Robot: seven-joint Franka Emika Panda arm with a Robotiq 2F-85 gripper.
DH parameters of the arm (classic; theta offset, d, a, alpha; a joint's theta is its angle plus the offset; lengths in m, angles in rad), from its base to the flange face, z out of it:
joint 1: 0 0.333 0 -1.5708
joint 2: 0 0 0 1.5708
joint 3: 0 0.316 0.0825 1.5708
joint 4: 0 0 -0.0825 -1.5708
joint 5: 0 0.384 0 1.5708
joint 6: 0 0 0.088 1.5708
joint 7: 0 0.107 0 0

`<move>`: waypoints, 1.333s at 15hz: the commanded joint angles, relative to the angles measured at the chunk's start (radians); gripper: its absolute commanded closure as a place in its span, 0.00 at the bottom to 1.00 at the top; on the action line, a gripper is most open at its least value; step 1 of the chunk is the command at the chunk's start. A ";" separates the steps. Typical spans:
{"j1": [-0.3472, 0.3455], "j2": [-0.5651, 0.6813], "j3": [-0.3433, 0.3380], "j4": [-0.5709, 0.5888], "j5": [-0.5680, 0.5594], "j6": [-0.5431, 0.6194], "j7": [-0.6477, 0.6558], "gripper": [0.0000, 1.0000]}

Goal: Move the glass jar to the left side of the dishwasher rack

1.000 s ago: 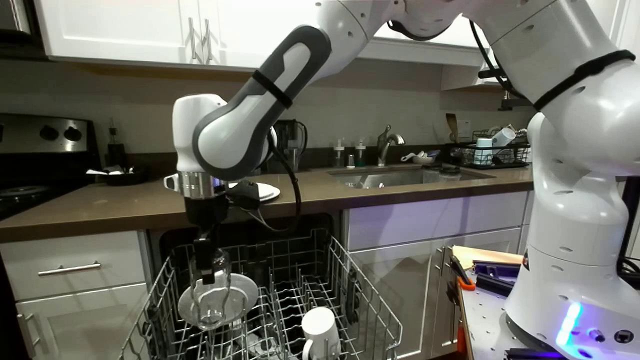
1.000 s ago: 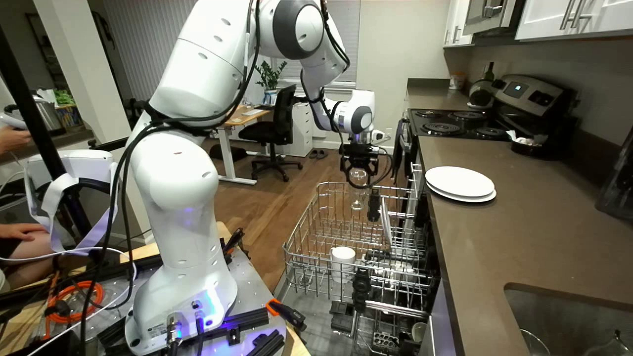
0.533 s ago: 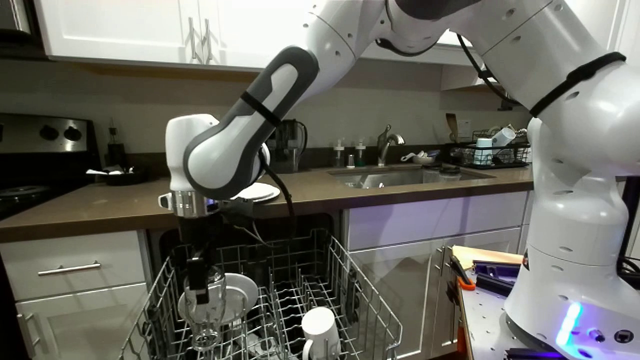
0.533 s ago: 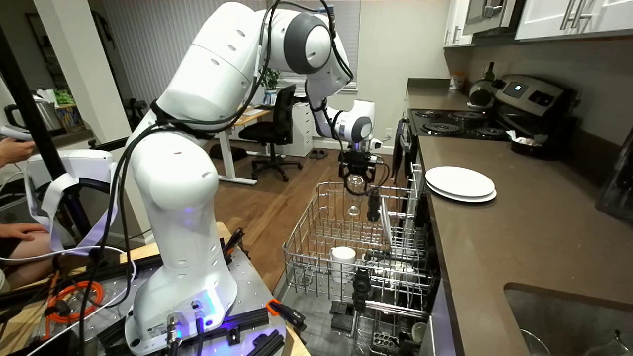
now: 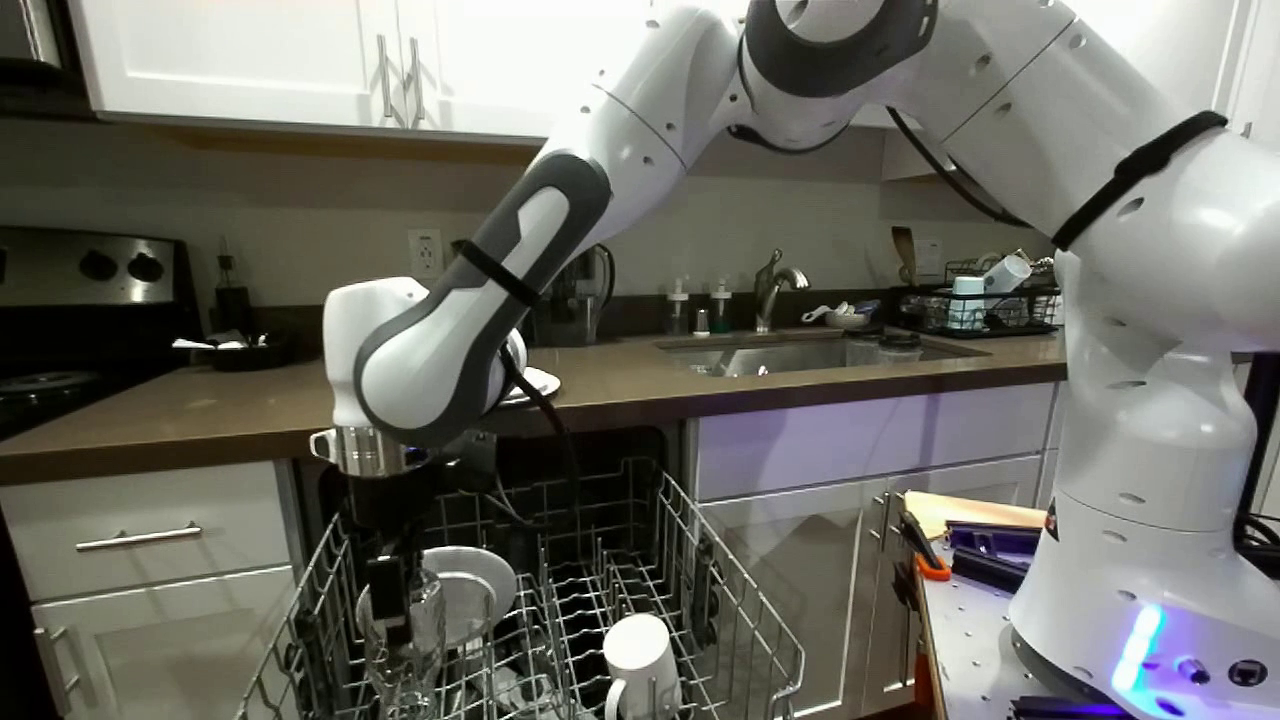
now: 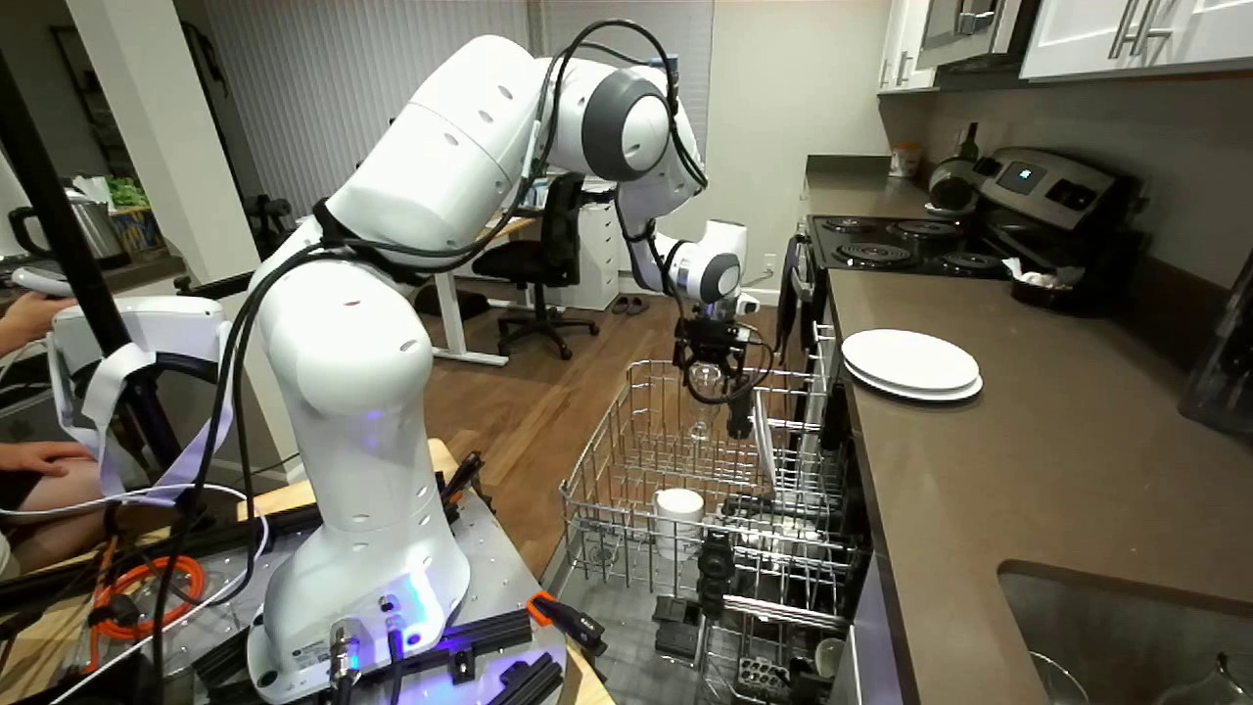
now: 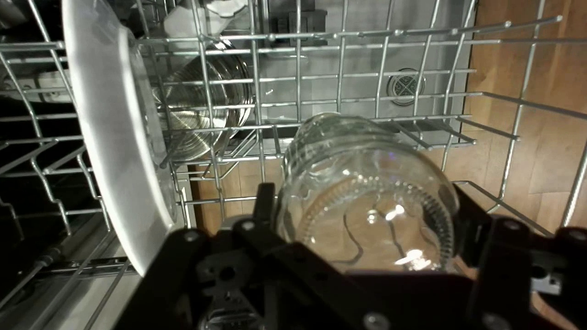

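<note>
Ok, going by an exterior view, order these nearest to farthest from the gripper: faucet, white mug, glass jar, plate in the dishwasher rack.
1. Glass jar: held in the gripper.
2. Plate in the dishwasher rack: partly behind the jar.
3. White mug: in the rack, farther right.
4. Faucet: beyond the rack, farthest right.

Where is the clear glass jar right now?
In the wrist view, the glass jar is right of centre, held between the robot's fingers, with the white plate to its left and the dishwasher rack beyond it.
</note>
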 commanded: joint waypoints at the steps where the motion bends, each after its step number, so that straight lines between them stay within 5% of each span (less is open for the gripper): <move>1: 0.009 0.064 -0.008 0.079 -0.004 -0.008 -0.038 0.39; 10: 0.024 0.178 -0.017 0.181 -0.008 -0.063 -0.034 0.39; 11: 0.029 0.170 -0.021 0.187 -0.010 -0.102 -0.030 0.03; 20: 0.048 0.000 -0.042 0.105 -0.025 -0.228 -0.011 0.00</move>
